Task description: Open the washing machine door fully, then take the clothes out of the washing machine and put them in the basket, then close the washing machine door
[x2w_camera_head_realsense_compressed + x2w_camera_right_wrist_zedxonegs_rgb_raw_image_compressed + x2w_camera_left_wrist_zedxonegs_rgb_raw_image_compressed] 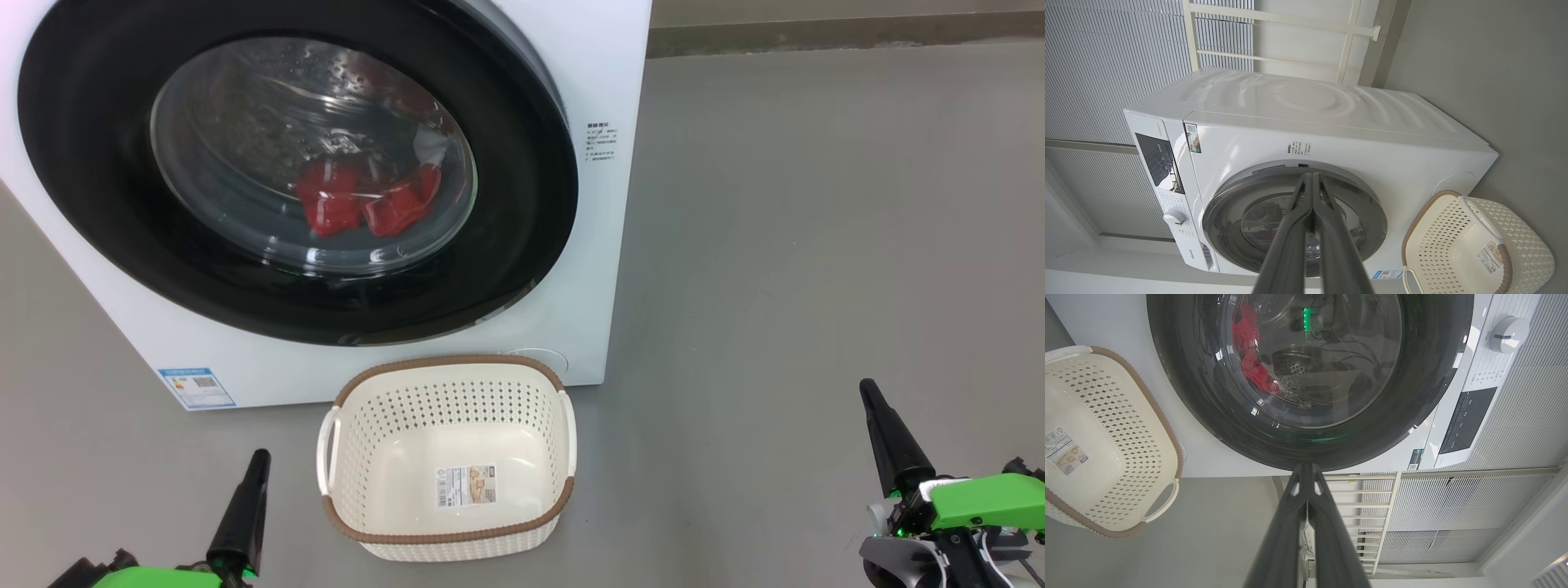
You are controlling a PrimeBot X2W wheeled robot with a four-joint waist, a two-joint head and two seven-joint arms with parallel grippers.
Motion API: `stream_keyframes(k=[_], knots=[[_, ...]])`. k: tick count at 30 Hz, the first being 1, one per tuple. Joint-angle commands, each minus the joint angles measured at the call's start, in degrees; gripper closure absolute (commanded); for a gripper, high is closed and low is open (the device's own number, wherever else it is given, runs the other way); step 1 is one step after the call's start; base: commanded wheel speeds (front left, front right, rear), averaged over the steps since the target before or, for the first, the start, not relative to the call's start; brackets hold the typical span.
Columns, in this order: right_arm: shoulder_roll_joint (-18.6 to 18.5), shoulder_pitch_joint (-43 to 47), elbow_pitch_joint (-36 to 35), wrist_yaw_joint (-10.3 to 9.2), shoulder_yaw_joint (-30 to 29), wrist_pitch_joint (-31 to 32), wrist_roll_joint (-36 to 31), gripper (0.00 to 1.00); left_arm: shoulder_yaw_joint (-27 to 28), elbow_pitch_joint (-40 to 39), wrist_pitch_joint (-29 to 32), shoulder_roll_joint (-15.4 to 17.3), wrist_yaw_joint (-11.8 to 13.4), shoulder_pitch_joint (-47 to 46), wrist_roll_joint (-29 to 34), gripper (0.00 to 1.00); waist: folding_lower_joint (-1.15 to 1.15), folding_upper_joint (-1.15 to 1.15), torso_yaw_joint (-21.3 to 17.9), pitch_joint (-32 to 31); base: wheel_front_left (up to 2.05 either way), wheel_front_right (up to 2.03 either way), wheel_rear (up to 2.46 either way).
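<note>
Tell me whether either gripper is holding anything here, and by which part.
Nothing is held. The left gripper and right gripper are both shut on nothing.

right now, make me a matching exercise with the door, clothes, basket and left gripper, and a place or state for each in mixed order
Things
1. door
2. clothes
3. basket
4. left gripper

Places or states
A. empty, on the floor
B. shut, holding nothing
C. closed, black-rimmed
D. red, inside the washer

Pairs: 1-C, 2-D, 3-A, 4-B
</note>
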Motion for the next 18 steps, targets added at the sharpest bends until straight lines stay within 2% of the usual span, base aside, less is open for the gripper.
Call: stream_keyframes(k=[1,18], knots=[[-0.62,-2.45,-1.42,-0.03,1.08,0.32,-0.06,1.00,1.97,-1.15,0.18,0.62,-0.40,-2.37,-0.41,1.00,0.00,0.00,0.00,0.00,0.00,0.00,0.00],[-0.62,-2.45,-1.42,-0.03,1.08,0.32,-0.06,1.00,1.97,-1.15,0.18,0.62,-0.40,-2.37,-0.41,1.00,0.00,0.00,0.00,0.00,0.00,0.00,0.00]])
